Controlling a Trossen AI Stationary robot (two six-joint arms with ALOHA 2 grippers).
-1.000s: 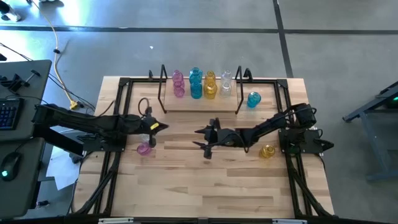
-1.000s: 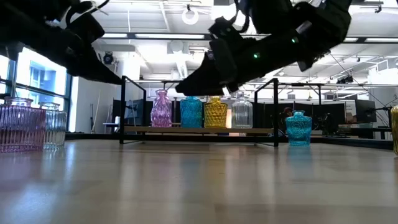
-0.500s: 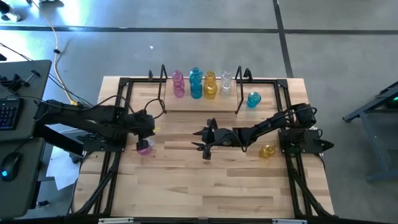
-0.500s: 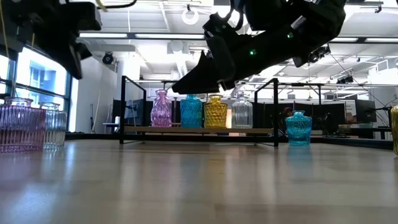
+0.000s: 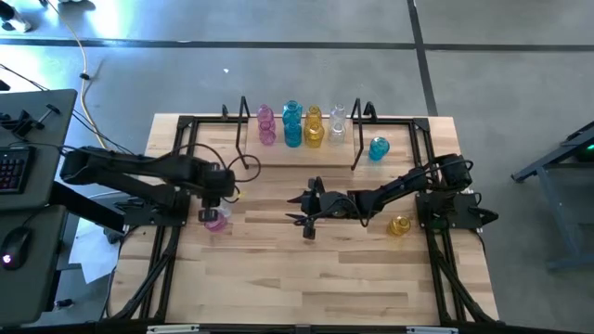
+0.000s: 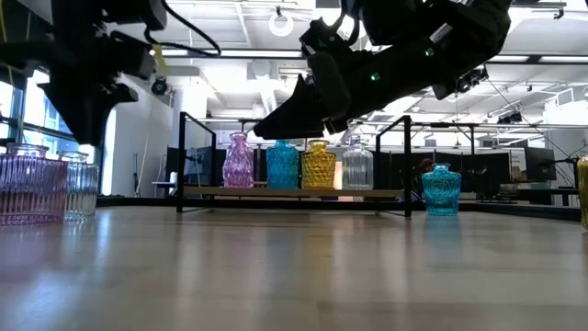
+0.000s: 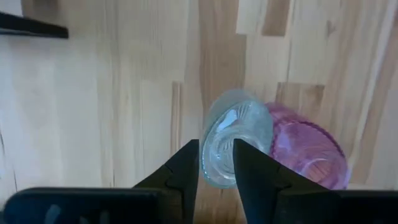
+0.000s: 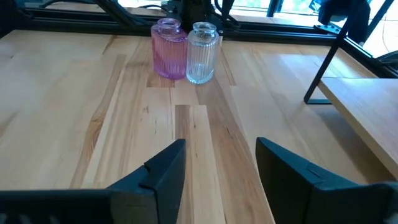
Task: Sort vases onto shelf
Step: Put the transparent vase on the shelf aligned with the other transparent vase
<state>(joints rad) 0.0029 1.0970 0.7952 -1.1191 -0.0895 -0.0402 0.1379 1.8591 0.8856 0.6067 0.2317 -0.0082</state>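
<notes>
The clear vase (image 7: pixel 235 144) stands upright on the table (image 5: pixel 306 278), touching a pink vase (image 7: pixel 308 149) beside it — and the left gripper (image 7: pixel 216 163) hangs straight above, pointing down. Its two dark fingers (image 7: pixel 183 171) sit narrowly parted over the clear vase's mouth; the rim shows in the gap between the tips, and I cannot tell whether they touch the glass. From above, that pair shows as a pink spot (image 5: pixel 215 220) just under the left gripper (image 5: pixel 217 193), at the table's left side.

Farther from that pincer, at the back of the table, the shelf (image 5: pixel 299 156) carries a row of four vases: pink (image 6: pixel 237 161), teal (image 6: pixel 282 165), yellow (image 6: pixel 319 165) and clear (image 6: pixel 357 167). Another teal vase (image 5: pixel 379 148) stands on the table just off the shelf's right end.

The right gripper (image 5: pixel 307 210) hovers over the middle of the table, well apart from the left one, fingers (image 8: pixel 163 168) spread wide and holding nothing — bare wood shows between them. Looking past them, the pink and clear pair stands ahead, side by side. A yellow vase (image 5: pixel 399 225) stands behind this pincer, near the right arm's base.
</notes>
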